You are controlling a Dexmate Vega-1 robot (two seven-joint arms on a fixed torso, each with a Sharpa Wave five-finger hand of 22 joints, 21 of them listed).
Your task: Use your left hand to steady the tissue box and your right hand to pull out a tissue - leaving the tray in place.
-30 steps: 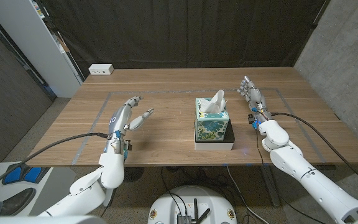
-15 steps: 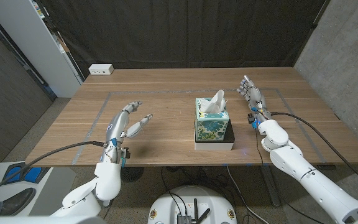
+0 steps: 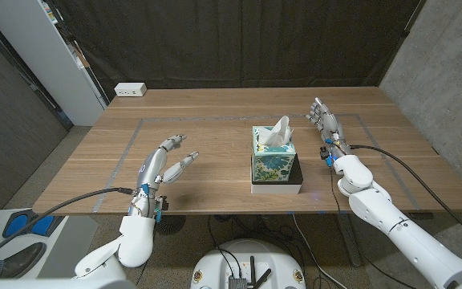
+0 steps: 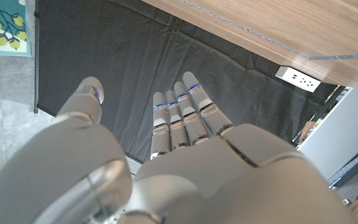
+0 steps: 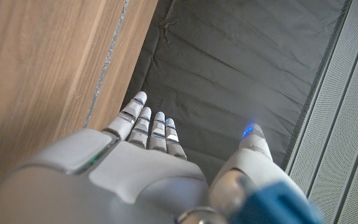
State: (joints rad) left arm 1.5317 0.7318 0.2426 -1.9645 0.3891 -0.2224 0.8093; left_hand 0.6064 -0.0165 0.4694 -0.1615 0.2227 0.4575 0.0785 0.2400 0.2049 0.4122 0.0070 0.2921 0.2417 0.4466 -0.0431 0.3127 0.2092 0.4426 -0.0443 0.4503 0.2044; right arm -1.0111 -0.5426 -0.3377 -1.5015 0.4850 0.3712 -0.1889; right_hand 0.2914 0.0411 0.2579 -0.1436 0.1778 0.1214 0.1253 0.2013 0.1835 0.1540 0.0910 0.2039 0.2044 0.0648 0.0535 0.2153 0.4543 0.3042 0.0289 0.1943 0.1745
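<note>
Left hand (image 3: pixel 165 160): raised over the table (image 3: pixel 215 120), left of the box (image 3: pixel 274 154) and well apart from it. Fingers (image 3: pixel 175 142) extended and together, thumb spread off to the side; nothing held. The left wrist view shows the same: straight fingers (image 4: pixel 182 115), thumb apart, empty palm side, with a corner of the box's patterned wall (image 4: pixel 5 25) at the frame edge.

Right hand (image 3: pixel 326 124): over the table on the box's right, near it but not touching. Fingers extended and close together, pointing away from the robot; nothing held. The right wrist view confirms straight fingers (image 5: pixel 148 127) with the thumb set apart, beside the table edge (image 5: pixel 55 74).

Box: upright near the table's middle, floral sides, teal top. A white tissue (image 3: pixel 278 131) stands out of its top slot. The box sits on a white tray (image 3: pixel 277 188) with a dark inner face showing at its right.

Surroundings: a white power strip (image 3: pixel 131 90) lies at the table's far left corner; tape lines mark a rectangle on the tabletop.
</note>
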